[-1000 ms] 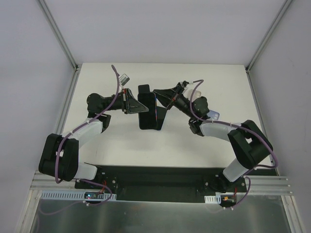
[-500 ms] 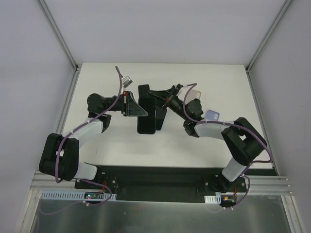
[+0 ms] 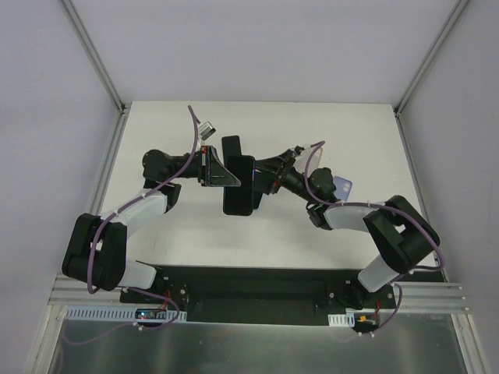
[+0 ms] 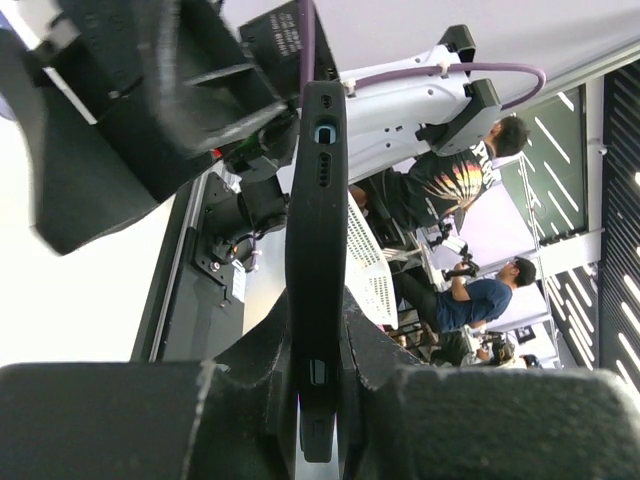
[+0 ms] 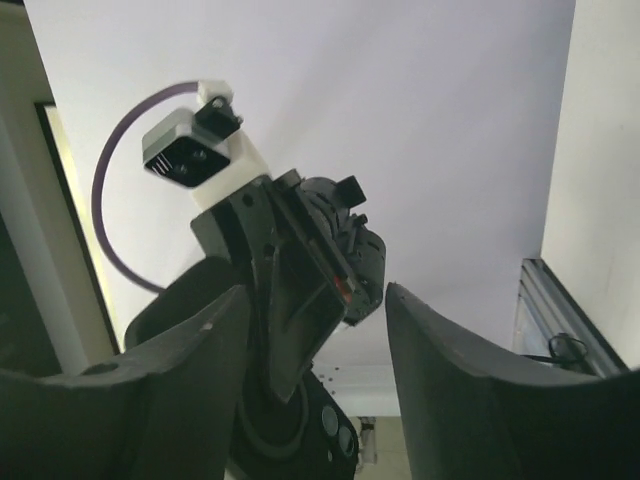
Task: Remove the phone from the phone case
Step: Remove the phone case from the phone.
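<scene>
Left claw [image 4: 318, 335] is clamped on the dark phone case [image 3: 239, 187], which is held flat above the table [image 3: 335, 128] at mid-frame in the top view. Just right of it, the right claw [image 5: 315, 290], clamped on the case's right edge a second ago, has let go; its fingers are apart and empty. A small pale-blue object [image 3: 341, 185] lies beside its forearm, further right.

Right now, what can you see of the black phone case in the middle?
The phone case is a thin, matte black slab with rounded corners. Its narrow edge shows an oval port, a row of tiny holes and a small cutout. The left end effector pinches its flat sides, holding it over the middle of the table. The open right end effector is close beside it; touching or not, I cannot tell.
</scene>
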`<state>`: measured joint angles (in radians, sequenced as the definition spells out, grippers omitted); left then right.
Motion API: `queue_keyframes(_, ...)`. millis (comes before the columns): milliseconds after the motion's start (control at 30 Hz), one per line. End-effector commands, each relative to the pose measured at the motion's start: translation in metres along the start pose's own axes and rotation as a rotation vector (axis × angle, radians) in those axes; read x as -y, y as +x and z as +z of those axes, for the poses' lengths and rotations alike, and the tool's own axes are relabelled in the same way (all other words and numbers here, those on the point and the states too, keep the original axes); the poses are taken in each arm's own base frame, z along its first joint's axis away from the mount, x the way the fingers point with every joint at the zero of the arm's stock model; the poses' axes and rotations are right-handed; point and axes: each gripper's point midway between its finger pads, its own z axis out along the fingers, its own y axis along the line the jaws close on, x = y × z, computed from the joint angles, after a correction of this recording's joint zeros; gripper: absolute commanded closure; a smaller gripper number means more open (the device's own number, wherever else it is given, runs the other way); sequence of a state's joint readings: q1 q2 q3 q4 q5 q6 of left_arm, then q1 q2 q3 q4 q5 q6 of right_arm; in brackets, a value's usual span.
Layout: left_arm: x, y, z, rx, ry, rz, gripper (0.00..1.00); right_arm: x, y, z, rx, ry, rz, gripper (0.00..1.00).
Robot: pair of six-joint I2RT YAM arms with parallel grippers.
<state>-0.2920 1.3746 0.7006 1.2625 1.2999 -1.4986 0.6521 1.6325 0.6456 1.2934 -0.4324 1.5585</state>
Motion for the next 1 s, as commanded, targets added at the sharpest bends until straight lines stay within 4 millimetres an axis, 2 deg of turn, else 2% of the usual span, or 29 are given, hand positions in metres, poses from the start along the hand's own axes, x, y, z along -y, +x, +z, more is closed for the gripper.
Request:
queue_keyframes(0, 0.008, -0.012, -0.003, 0.062, 0.003, 0.101, 1.0, -0.041, 0.022, -0.026, -0.049, -0.12, -0.241, 0.38)
queue_keyframes(100, 0.004, -0.013, -0.005, 0.07, -0.007, 0.082, 1.0, -0.031, 0.019, -0.037, -0.019, -0.023, -0.341, 0.27)
queue_keyframes(167, 0.003, -0.014, -0.005, 0.07, -0.009, 0.078, 1.0, -0.027, 0.017, -0.045, 0.006, 0.056, -0.433, 0.11)
queue_keyframes(200, 0.001, -0.013, -0.005, 0.068, -0.013, 0.068, 1.0, -0.032, 0.017, -0.047, 0.015, 0.072, -0.469, 0.01)
queue_keyframes(233, 0.001, -0.013, -0.005, 0.068, -0.015, 0.067, 1.0, -0.019, 0.012, -0.052, 0.034, 0.164, -0.481, 0.04)
queue_keyframes(267, -0.001, -0.012, -0.005, 0.068, -0.016, 0.064, 1.0, -0.032, 0.015, -0.058, 0.044, 0.16, -0.572, 0.04)
queue_keyframes(367, -0.004, -0.01, -0.006, 0.066, -0.021, 0.055, 1.0, -0.054, 0.016, -0.065, 0.058, 0.195, -0.695, 0.04)
queue_keyframes(433, -0.005, -0.009, -0.006, 0.065, -0.021, 0.055, 1.0, -0.075, 0.026, -0.062, 0.021, 0.162, -0.741, 0.04)
queue_keyframes(500, -0.004, -0.009, -0.006, 0.063, -0.019, 0.057, 1.0, -0.081, 0.032, -0.055, -0.042, 0.151, -0.764, 0.04)
queue_keyframes(533, -0.002, -0.009, -0.006, 0.064, -0.016, 0.062, 1.0, -0.092, 0.044, -0.05, -0.106, 0.118, -0.769, 0.02)
queue_keyframes(567, -0.002, -0.009, -0.006, 0.062, -0.015, 0.062, 1.0, -0.083, 0.041, -0.043, -0.134, 0.136, -0.752, 0.01)
queue_keyframes(633, 0.002, -0.008, -0.006, 0.059, -0.012, 0.071, 1.0, -0.077, 0.042, -0.034, -0.185, 0.14, -0.733, 0.11)
queue_keyframes(700, 0.003, -0.008, -0.006, 0.056, -0.01, 0.075, 1.0, -0.081, 0.041, -0.028, -0.2, 0.133, -0.737, 0.19)
queue_keyframes(767, 0.005, -0.007, -0.006, 0.056, -0.008, 0.078, 1.0, -0.077, 0.042, -0.021, -0.236, 0.134, -0.721, 0.24)
queue_keyframes(800, 0.005, -0.007, -0.006, 0.056, -0.009, 0.077, 1.0, -0.077, 0.043, -0.02, -0.244, 0.13, -0.714, 0.3)
queue_keyframes(867, 0.007, -0.006, -0.007, 0.055, -0.007, 0.081, 1.0, -0.075, 0.043, -0.017, -0.257, 0.124, -0.699, 0.34)
queue_keyframes(900, 0.008, -0.006, -0.007, 0.055, -0.006, 0.084, 1.0, -0.075, 0.043, -0.016, -0.261, 0.12, -0.698, 0.41)
queue_keyframes(967, 0.009, -0.005, -0.007, 0.052, -0.005, 0.087, 1.0, -0.075, 0.043, -0.015, -0.268, 0.11, -0.686, 0.46)
